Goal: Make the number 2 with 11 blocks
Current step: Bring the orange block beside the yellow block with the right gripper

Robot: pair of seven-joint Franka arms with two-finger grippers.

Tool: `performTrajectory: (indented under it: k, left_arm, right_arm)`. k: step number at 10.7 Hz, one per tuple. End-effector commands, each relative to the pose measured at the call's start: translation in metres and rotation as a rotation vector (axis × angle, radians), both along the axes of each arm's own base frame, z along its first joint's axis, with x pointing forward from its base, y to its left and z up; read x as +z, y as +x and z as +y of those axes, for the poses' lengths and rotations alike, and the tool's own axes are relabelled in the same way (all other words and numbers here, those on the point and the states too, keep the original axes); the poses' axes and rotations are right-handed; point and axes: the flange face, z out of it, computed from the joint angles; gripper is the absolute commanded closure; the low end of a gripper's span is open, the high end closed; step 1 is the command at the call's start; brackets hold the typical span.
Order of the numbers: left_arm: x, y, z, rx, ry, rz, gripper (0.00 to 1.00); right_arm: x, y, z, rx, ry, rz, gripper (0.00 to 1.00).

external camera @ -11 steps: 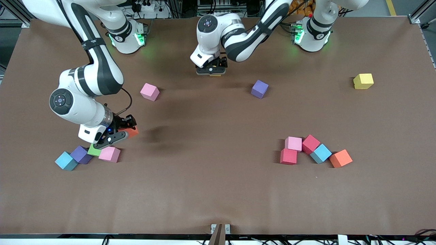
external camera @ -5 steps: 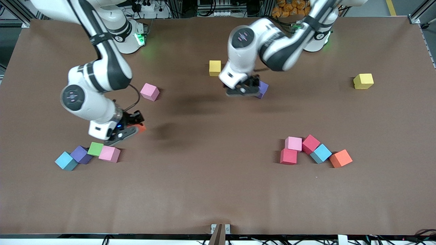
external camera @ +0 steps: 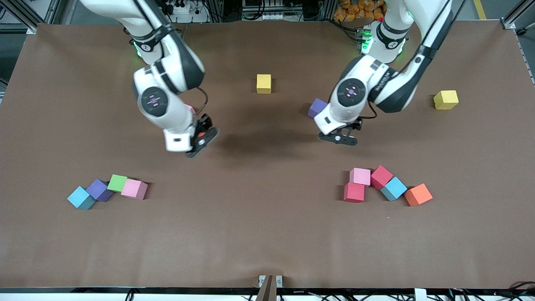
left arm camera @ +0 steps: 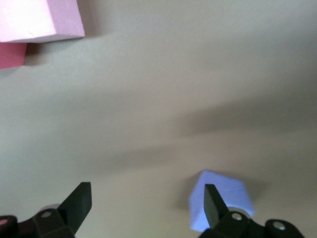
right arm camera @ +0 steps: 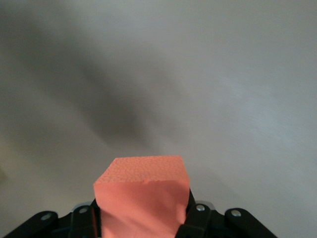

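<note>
My right gripper point(right arm camera: 143, 218) is shut on an orange block point(right arm camera: 143, 193) and hangs over bare table point(external camera: 199, 140) near the middle. My left gripper point(external camera: 340, 136) is open and empty over bare table, beside a purple block point(external camera: 317, 107); that block shows by one fingertip point(left arm camera: 213, 201) in the left wrist view. A pink block point(external camera: 360, 176), two red blocks point(external camera: 380, 177) point(external camera: 354, 192), a light blue one point(external camera: 393, 188) and an orange one point(external camera: 418, 194) cluster toward the left arm's end. No number 2 is in view.
Light blue point(external camera: 80, 197), purple point(external camera: 99, 190), green point(external camera: 117, 182) and pink point(external camera: 134, 189) blocks sit together toward the right arm's end. Yellow blocks lie at the table's middle point(external camera: 263, 83) and at the left arm's end point(external camera: 446, 99). A pink block point(external camera: 190, 108) peeks from under the right arm.
My right gripper carried the orange block from the four-block cluster toward the table's middle. My left gripper left the yellow block and swung past the purple block.
</note>
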Motion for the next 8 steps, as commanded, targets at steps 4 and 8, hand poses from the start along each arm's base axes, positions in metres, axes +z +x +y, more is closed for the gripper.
performTrajectory:
  k: [4,8]
  left_arm:
    - [-0.008,-0.044,0.008,-0.077,-0.010,-0.072,0.00]
    - [-0.004,-0.042,0.005,-0.093,-0.022,-0.077,0.00]
  right_arm:
    - [-0.037,-0.063,0.037,0.357,0.045,-0.074,0.87]
    - [-0.071,-0.128,0.070,0.487,0.027,-0.122,0.93]
